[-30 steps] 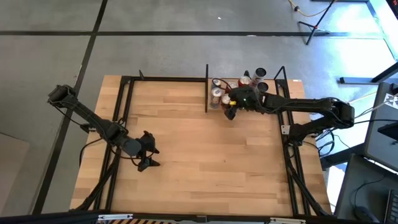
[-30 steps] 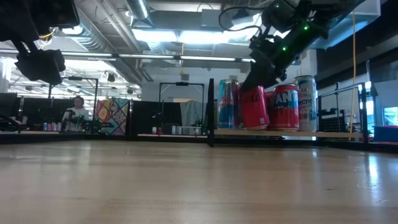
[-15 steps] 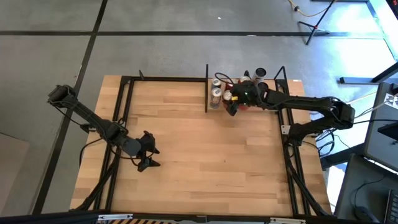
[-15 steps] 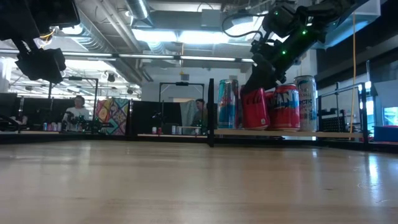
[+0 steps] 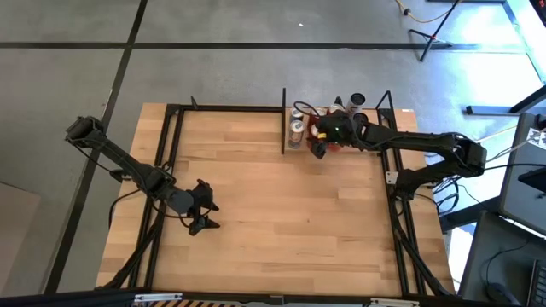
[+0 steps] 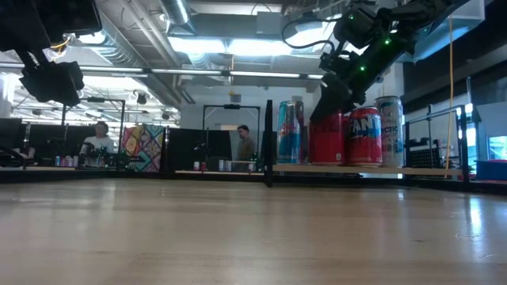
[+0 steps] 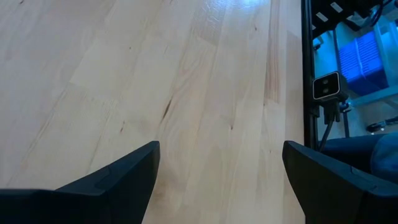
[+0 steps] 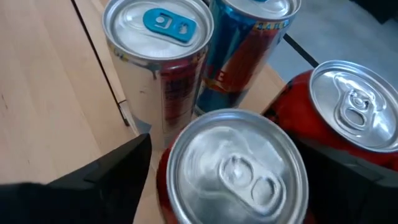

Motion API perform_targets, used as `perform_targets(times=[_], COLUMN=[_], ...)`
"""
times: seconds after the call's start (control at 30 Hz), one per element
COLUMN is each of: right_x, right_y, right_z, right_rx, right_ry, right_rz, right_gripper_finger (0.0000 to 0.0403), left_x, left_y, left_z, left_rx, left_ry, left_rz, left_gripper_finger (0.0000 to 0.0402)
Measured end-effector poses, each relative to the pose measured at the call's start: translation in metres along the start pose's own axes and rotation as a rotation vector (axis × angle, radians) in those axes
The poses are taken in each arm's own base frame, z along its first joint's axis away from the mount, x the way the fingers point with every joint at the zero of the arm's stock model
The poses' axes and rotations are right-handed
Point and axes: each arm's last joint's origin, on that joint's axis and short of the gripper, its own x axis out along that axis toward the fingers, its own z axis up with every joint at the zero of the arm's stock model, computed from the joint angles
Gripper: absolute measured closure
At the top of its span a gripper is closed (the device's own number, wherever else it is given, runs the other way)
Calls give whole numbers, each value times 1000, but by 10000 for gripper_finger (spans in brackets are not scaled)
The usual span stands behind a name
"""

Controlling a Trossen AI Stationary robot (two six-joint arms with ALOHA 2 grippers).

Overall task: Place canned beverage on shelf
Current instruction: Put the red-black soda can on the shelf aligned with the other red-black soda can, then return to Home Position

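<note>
Right tool (image 6: 337, 83) hangs wide around the red can (image 6: 325, 139), which stands upright on the shelf (image 6: 356, 168) among other cans (image 6: 289, 132); left tool (image 5: 203, 207) waits open over the counter (image 5: 273, 222), well apart

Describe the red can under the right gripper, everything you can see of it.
The red can stands upright on the shelf, at its front, with the tall silver and blue cans on one side and another red can on the other. It looks like aluminium: red wall, plain silver lid with the tab intact, so unopened. The right gripper sits over its top, fingers spread to either side; whether they touch the can is unclear.
</note>
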Motion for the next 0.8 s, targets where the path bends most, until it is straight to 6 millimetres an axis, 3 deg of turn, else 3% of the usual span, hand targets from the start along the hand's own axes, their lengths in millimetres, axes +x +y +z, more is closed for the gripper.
perform_targets(times=[0.47, 0.67, 0.8], right_x=[-1, -8, -28], right_y=[-1, -2, -4], right_z=[2, 17, 40], right_rx=[-53, -72, -44], right_ry=[-5, -15, 10], right_rz=[-26, -23, 63], right_gripper_finger=[57, 57, 57], left_x=[0, 0, -1], left_y=[0, -4, -10], left_z=[0, 4, 8], left_rx=[-1, -32, -88], left_ry=[0, -35, -58], left_rz=[0, -45, -121], left_gripper_finger=[75, 75, 75])
